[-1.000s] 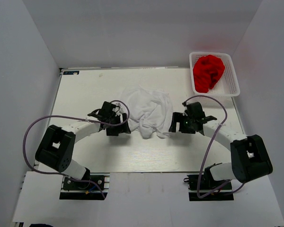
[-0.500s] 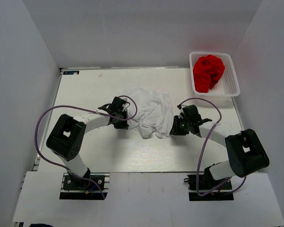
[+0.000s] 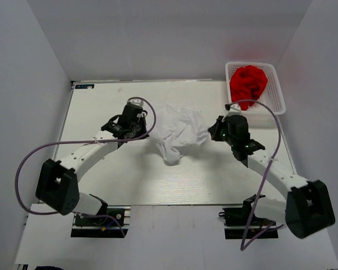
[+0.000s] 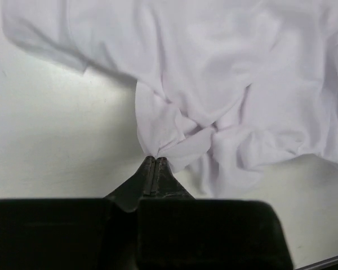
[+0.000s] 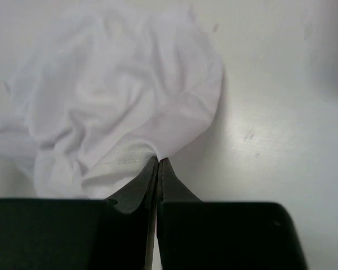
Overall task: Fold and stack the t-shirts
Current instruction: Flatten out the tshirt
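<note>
Two arms pinch a crumpled plain white cloth t-shirt (image 3: 177, 130) at the middle of the pale table (image 3: 101, 107).
Reaching inward from opposite sides, the left gripper (image 4: 156, 161) and the right gripper (image 5: 158, 161) each clamp a fold of its edge, fingers pressed together.

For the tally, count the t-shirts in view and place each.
2. White t-shirt: crumpled mid-table, pinched by left pincer and right pincer. Red t-shirt: bunched in the basket, far right. Another could hide beneath.

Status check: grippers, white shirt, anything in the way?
Left gripper shut on white shirt; right gripper shut on it too. Shirt crumpled, unfolded. Red shirt in basket. No obstruction seen.
</note>
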`<action>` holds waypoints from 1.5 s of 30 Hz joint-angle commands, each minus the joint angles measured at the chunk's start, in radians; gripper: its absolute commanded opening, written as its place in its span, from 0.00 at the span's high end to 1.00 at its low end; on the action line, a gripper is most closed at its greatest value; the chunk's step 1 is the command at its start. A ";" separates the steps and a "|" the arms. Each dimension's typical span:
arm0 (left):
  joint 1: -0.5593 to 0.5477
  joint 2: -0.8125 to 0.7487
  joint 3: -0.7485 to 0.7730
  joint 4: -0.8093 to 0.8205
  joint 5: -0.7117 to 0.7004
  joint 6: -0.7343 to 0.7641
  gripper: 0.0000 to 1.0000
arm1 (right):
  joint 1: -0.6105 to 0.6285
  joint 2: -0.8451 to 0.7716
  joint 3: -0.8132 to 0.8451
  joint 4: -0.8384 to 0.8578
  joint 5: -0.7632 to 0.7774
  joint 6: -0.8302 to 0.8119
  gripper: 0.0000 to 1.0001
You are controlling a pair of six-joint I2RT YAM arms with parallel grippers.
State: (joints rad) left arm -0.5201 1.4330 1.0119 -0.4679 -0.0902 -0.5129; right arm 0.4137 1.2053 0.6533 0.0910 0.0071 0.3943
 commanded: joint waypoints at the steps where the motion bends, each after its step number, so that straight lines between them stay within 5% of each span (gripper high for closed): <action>1: -0.003 -0.095 0.085 0.003 -0.077 -0.032 1.00 | -0.003 -0.110 0.075 0.124 0.345 -0.017 1.00; 10: 0.011 -0.229 0.296 -0.116 -0.411 -0.075 1.00 | -0.003 -0.246 0.241 0.136 0.757 -0.195 1.00; 16: 0.011 -0.289 0.471 -0.225 -0.560 -0.066 1.00 | -0.004 -0.342 0.346 0.236 0.763 -0.390 1.00; 34: 0.014 -0.552 0.709 -0.160 -0.269 0.168 1.00 | -0.001 -0.553 0.641 0.053 0.479 -0.503 1.00; 45: 0.014 -0.427 0.714 -0.155 -0.361 0.159 1.00 | -0.001 -0.412 0.654 0.096 0.455 -0.492 1.00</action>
State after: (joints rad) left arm -0.5190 0.9241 1.7496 -0.6216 -0.3653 -0.3786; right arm 0.4198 0.7147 1.3033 0.1440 0.4164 -0.0792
